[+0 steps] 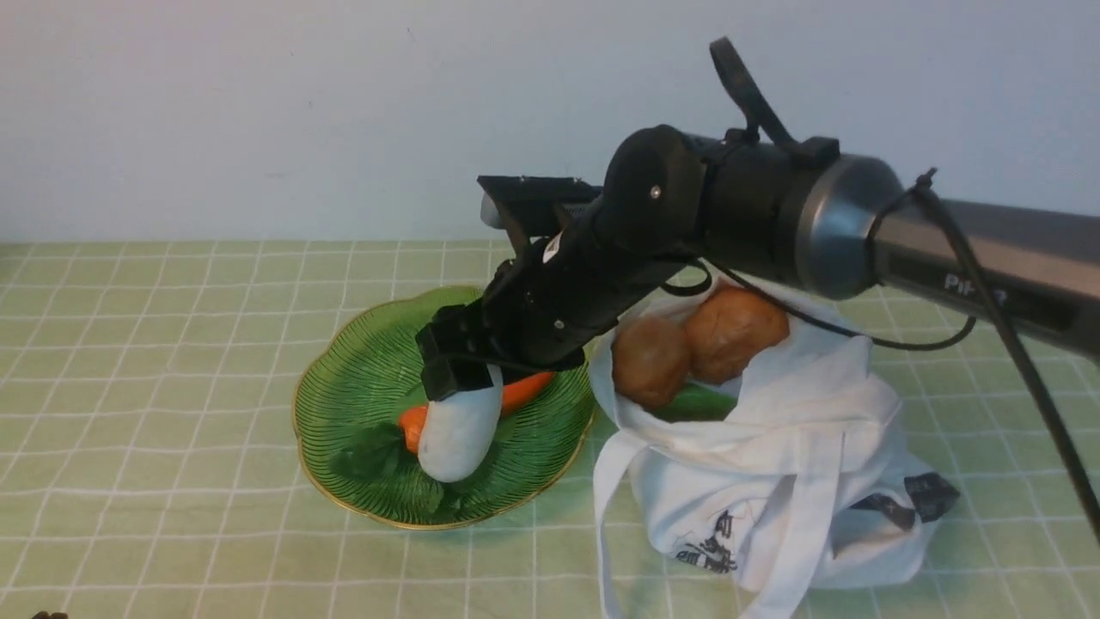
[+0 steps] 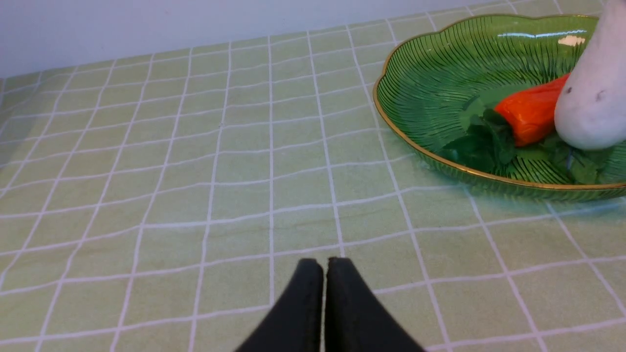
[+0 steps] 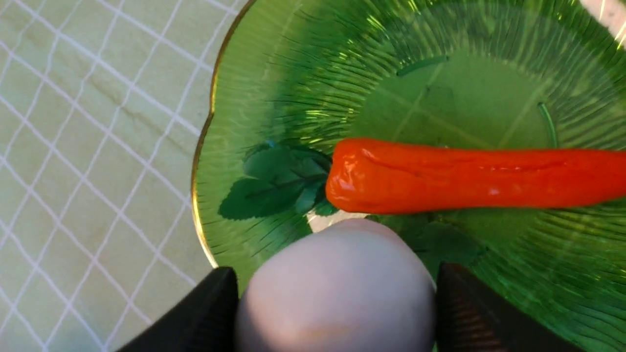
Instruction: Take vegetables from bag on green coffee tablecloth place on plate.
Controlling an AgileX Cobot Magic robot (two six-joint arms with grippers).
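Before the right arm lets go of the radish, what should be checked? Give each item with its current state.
1. Grip: right gripper shut on radish: ok.
2. Radish inside the rim of the plate: ok.
3. Radish's lower end resting on the plate: cannot tell.
4. Gap between radish and carrot: narrow, seen in the right wrist view.
5. Clearance: left gripper shut, over the tablecloth, away from the plate: ok.
6. Next pick: two potatoes exposed at the mouth of the bag: ok.
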